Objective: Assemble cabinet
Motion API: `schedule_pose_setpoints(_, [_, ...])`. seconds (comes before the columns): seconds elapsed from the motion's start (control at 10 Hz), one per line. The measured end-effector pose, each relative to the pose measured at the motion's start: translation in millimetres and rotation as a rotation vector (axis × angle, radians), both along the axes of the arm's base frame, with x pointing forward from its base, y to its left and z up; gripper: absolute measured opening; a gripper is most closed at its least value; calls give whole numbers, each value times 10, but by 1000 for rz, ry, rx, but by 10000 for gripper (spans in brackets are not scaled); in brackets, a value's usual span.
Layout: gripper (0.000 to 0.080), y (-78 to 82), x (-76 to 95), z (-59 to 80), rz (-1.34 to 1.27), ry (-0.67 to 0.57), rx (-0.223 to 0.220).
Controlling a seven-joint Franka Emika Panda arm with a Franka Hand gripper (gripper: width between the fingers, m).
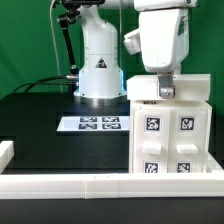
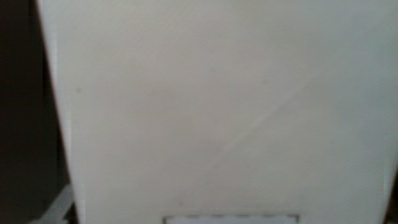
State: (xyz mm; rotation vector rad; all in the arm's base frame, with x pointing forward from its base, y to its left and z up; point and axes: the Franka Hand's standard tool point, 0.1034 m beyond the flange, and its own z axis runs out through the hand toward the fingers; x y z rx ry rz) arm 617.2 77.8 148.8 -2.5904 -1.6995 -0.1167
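Observation:
The cabinet (image 1: 170, 130) is a large white boxy body with black-and-white tags on its front, standing at the exterior view's right against the front rail. My gripper (image 1: 165, 90) hangs straight above it, and its fingertips reach the cabinet's top edge. The fingers are well apart, and they hold the separate white box on top of the cabinet. In the wrist view the plain white top of that box fills nearly the whole picture, with black table at one edge. The fingers do not show there.
The marker board (image 1: 90, 123) lies flat on the black table in front of the robot's base (image 1: 98, 70). A white rail (image 1: 60, 183) runs along the front edge and a short white piece (image 1: 5, 152) stands at the exterior view's left.

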Motion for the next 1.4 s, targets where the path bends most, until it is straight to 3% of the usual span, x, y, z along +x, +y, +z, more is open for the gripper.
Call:
schedule_pose_setpoints(0.2, [540, -1, 0, 0, -41, 3, 2])
schedule_pose_setpoints(1.4, [541, 38, -5, -15, -1101, 72, 67])
